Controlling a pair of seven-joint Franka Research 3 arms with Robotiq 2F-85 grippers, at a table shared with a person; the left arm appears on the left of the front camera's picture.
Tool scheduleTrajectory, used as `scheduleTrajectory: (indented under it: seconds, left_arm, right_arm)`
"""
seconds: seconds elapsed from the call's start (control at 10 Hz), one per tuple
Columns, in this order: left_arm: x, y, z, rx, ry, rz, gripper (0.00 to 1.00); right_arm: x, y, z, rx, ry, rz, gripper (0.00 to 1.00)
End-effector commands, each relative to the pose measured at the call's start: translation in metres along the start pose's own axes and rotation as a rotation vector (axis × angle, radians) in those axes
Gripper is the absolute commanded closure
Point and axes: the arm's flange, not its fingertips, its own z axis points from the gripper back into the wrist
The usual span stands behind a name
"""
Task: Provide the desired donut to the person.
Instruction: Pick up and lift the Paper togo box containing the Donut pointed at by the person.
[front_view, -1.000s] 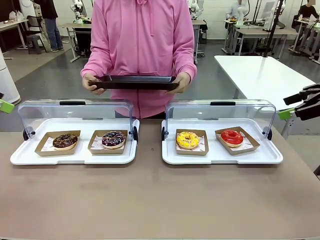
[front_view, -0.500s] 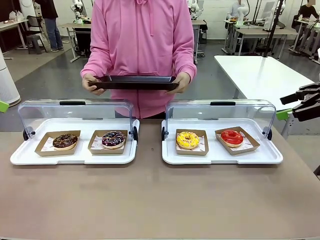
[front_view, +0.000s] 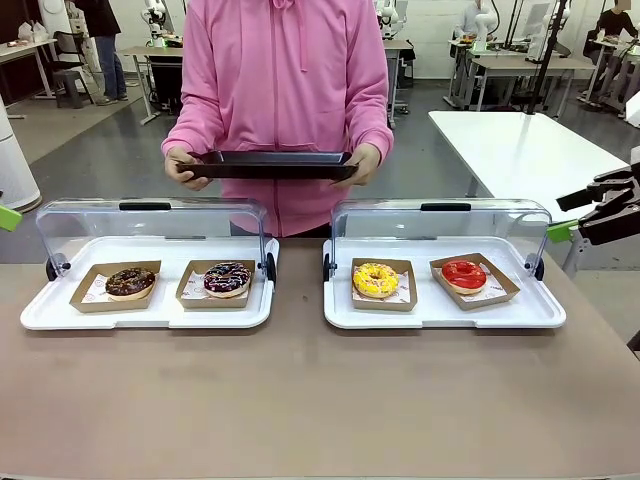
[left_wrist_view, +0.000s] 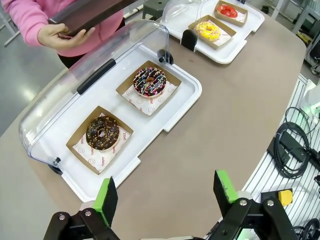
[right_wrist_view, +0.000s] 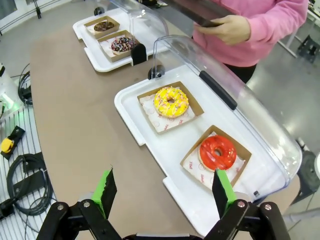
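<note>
We judge the job barely begun: our left claw (left_wrist_view: 166, 195) and right claw (right_wrist_view: 164, 192) both gape wide and empty off the ends of the brown tabletop (front_view: 300, 400), while the chocolate crumb-topped donut (front_view: 130, 282), dark sprinkled donut (front_view: 227, 278), yellow sprinkled donut (front_view: 376, 279) and red glazed donut (front_view: 464, 274) sit untouched in a row along it. The person in the pink hooded sweatshirt (front_view: 285, 90) holds a flat black tray (front_view: 268, 165) beyond them, singling out none, so next we need a choice before reaching. Since a second ago only the claws have shifted slightly; donuts and tray have not moved.

The 2 lids (front_view: 150, 225) were clear, glossy plastic over smooth white plastic trays (front_view: 165, 310); cardboard holders (front_view: 382, 262) looked matt, the red donut (front_view: 463, 273) shiny-glazed, the tabletop (front_view: 300, 400) matt.
</note>
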Motion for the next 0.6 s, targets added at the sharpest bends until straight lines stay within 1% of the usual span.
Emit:
scheduleTrajectory:
  seconds: [0.0,0.5]
  left_arm:
    - [0.0003,-0.0004,0.0046,0.005,-0.019,-0.004,0.0]
    - [0.0003,-0.0004,0.0046,0.005,-0.019,-0.004,0.0]
  right_arm:
    - [-0.0011,-0.0012,0.0051,0.005,-0.031,0.007,0.0]
    - [-0.0011,-0.0012,0.0051,0.005,-0.031,0.007,0.0]
